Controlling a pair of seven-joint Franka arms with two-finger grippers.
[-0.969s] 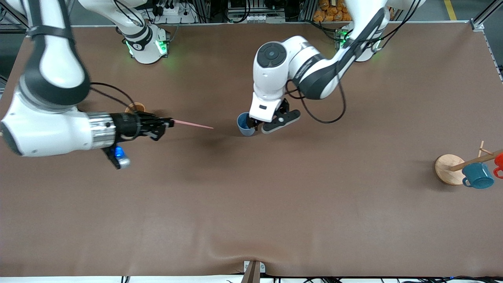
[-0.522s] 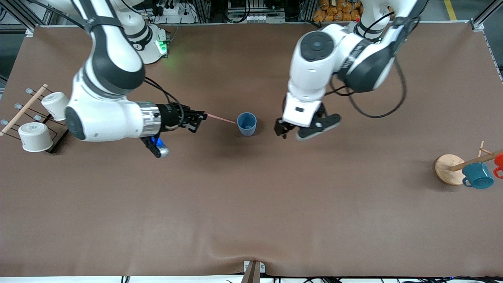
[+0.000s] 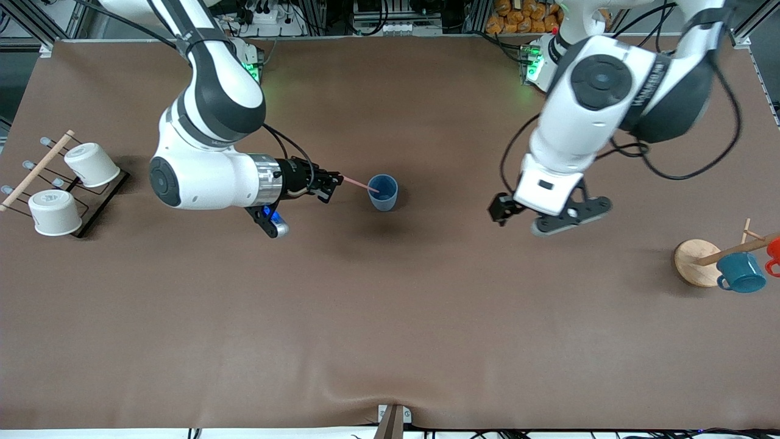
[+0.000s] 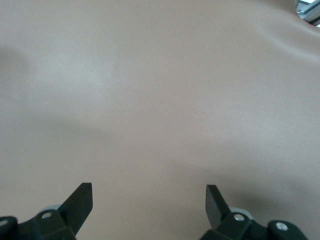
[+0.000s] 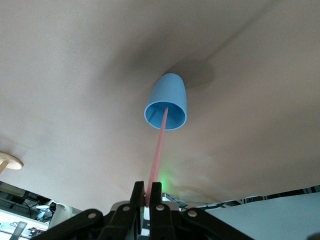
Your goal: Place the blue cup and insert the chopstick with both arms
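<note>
The blue cup [image 3: 382, 191] stands upright on the table's middle and also shows in the right wrist view [image 5: 167, 102]. My right gripper [image 3: 333, 179] is shut on the pink chopstick [image 3: 359, 184] and holds it slanted beside the cup. In the right wrist view the gripper [image 5: 148, 192] clamps the chopstick [image 5: 159, 145], whose tip reaches into the cup's mouth. My left gripper [image 3: 509, 214] is open and empty over bare table, apart from the cup, toward the left arm's end. The left wrist view shows its gripper [image 4: 149, 197] spread over plain table.
A black wire rack [image 3: 91, 213] with two upturned white cups [image 3: 91, 163] sits at the right arm's end. A wooden mug tree [image 3: 694, 262] with a teal mug [image 3: 740, 272] and a red mug [image 3: 774, 251] stands at the left arm's end.
The left gripper has let go of the blue cup and moved away toward the left arm's end. The right gripper has brought the chopstick toward the cup until its tip is in the mouth.
</note>
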